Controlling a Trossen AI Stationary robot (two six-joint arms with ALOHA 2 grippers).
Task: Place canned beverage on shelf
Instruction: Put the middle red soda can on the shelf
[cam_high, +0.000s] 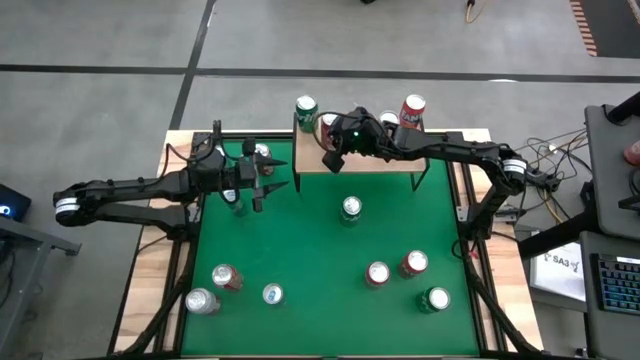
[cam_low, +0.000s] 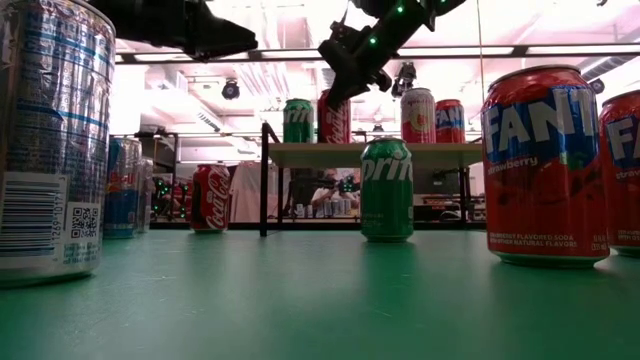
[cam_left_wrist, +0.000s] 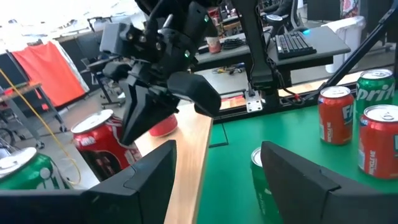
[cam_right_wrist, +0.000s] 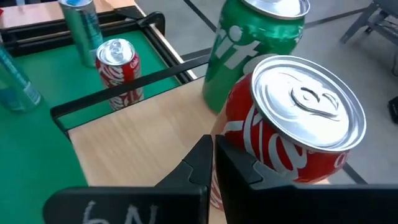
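The shelf (cam_high: 372, 160), a light wooden board on thin black legs, stands at the far edge of the green surface (cam_high: 310, 250). The right gripper (cam_high: 333, 155) hangs above the shelf's left part, its fingers (cam_right_wrist: 205, 163) pressed together with nothing between them, just beside a red Coca-Cola can (cam_right_wrist: 287, 124) that stands upright on the board. A green Sprite can (cam_right_wrist: 252, 46) stands just left of that red can, at the shelf's far left corner. In the low view four cans show on the shelf: the green one (cam_low: 298, 120), the red one (cam_low: 335, 118), a pale pink one (cam_low: 418, 115) and a red-and-blue one (cam_low: 450, 120), with the right gripper (cam_low: 345, 75) above the red one. The left gripper (cam_high: 268, 178) hovers over the surface just left of the shelf, its fingers (cam_left_wrist: 298, 180) standing partly apart and holding nothing. Another red Coca-Cola can (cam_right_wrist: 119, 71) stands on the surface close to the shelf's left edge, near a slim teal can (cam_right_wrist: 84, 31). A green Sprite can (cam_high: 350, 209) stands on the surface just in front of the shelf. Farther from the shelf, toward the near edge, more cans stand apart: two red ones (cam_high: 377, 273) (cam_high: 414, 264), a green one (cam_high: 435, 299), and three at the near left (cam_high: 227, 277) (cam_high: 201, 301) (cam_high: 272, 294).
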